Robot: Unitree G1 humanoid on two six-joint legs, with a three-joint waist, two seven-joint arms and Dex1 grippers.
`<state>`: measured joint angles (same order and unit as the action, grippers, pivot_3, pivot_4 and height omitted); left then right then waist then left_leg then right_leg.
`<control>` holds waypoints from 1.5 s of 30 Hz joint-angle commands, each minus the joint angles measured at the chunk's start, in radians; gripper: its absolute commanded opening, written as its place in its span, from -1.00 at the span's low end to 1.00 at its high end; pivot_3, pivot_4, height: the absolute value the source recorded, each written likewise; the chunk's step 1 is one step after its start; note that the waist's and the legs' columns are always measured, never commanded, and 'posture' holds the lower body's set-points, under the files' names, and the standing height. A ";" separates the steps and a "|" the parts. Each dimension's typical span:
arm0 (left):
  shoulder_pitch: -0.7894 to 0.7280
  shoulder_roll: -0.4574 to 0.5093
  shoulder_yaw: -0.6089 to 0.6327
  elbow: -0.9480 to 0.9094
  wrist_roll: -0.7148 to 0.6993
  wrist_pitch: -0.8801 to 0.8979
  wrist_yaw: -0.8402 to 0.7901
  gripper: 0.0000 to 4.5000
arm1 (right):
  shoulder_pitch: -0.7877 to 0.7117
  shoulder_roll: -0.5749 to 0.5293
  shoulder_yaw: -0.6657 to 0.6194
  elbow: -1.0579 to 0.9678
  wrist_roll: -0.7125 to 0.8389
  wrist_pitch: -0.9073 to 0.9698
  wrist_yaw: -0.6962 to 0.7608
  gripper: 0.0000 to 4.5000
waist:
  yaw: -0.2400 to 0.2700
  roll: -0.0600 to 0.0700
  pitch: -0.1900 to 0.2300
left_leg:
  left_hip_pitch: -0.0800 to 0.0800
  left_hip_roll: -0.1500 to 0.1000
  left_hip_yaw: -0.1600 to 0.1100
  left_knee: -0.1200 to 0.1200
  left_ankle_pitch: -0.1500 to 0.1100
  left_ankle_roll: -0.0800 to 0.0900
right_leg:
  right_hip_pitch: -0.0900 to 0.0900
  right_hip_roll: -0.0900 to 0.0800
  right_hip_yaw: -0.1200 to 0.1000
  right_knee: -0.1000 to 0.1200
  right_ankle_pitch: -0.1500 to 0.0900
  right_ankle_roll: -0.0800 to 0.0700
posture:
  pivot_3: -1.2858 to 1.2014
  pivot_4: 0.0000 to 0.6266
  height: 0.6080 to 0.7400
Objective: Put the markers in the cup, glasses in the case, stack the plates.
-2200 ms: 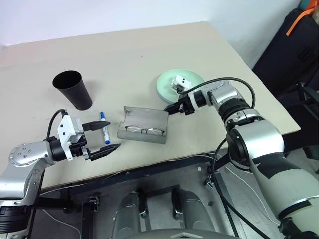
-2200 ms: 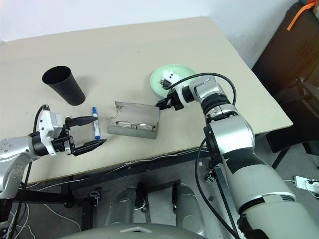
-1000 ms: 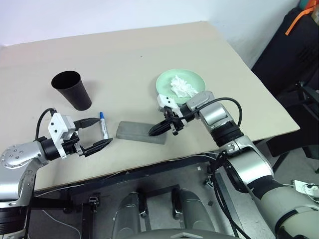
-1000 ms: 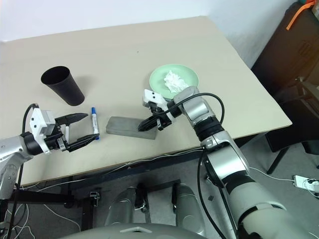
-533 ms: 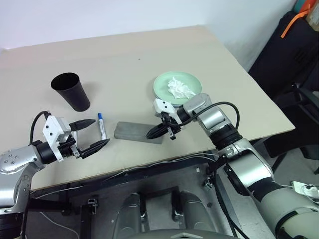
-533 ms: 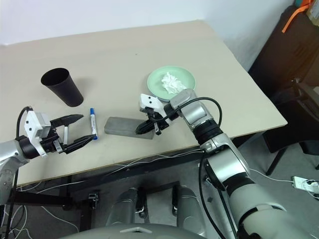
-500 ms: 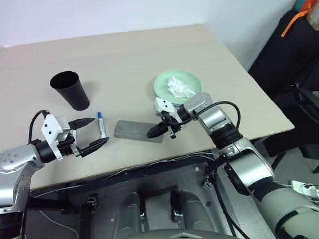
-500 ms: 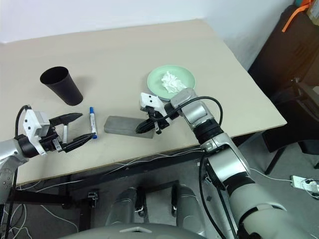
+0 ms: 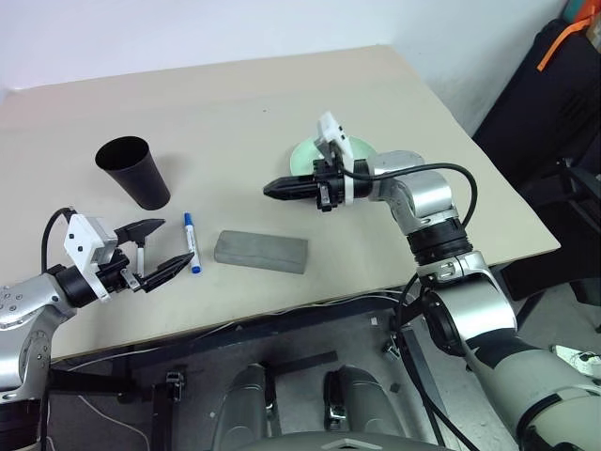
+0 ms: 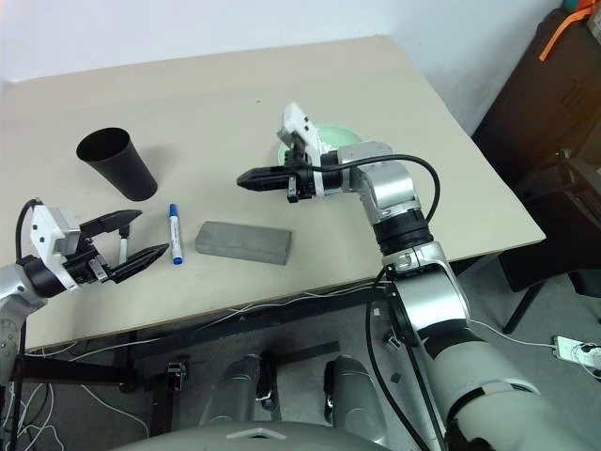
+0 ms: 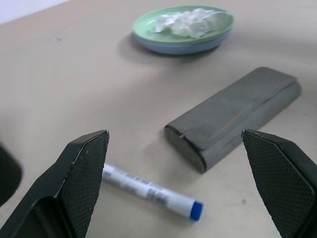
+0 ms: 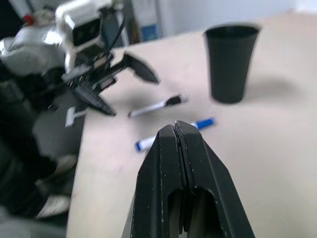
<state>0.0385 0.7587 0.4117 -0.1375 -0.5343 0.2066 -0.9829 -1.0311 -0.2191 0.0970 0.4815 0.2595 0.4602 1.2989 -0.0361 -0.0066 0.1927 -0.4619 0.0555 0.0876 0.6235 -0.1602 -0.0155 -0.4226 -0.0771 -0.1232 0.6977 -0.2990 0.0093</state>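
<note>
Case point(image 9: 261, 252) lies shut on the tabletop, well in front of the plates; the glasses cannot be seen, presumably inside it — so that step reads as done. Plates look stacked as well: in the left wrist view the mint green plate point(image 11: 184, 30) sits on the light blue plate point(image 11: 168, 48), with a crumpled white tissue point(image 11: 188, 22) on top. Markers remain. The blue-capped marker point(image 9: 191, 242) lies between the cup point(image 9: 133, 172) and the case, and the black-ended marker point(image 10: 122, 250) lies close by the left gripper point(image 10: 127, 238), whose fingers are spread wide around nothing. Cup stands upright and looks empty, though its inside is too dark to be sure. Right gripper point(image 9: 278, 190) has its fingers pressed together, holding nothing, level above the table and pointing toward the cup side. Against the frame of a second ago: then the right gripper was down at the case's near end, case already closed; now it has lifted clear — in front of the plates. Left gripper has barely shifted, jaws as wide as before.
</note>
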 commanded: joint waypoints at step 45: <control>-0.112 -0.224 -0.031 -0.334 0.106 0.578 0.807 1.00 | -0.033 -0.018 -0.152 0.070 0.111 -0.017 -0.363 -0.99 | -0.015 0.008 0.010 | 0.002 -0.107 -0.163 -0.065 0.060 -0.001 | 0.049 0.015 -0.009 0.005 -0.052 0.023 | 0.03 -0.52 0.81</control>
<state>-0.0652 0.5309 0.3851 -0.4444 -0.4398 0.7673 -0.1879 -1.0546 -0.2317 -0.0326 0.5864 0.3591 0.4466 0.9452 -0.0508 0.0016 0.2024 -0.4619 -0.0624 -0.0953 0.5591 -0.0990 -0.0165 -0.3758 -0.0459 -0.0971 0.7119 -0.3568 0.0391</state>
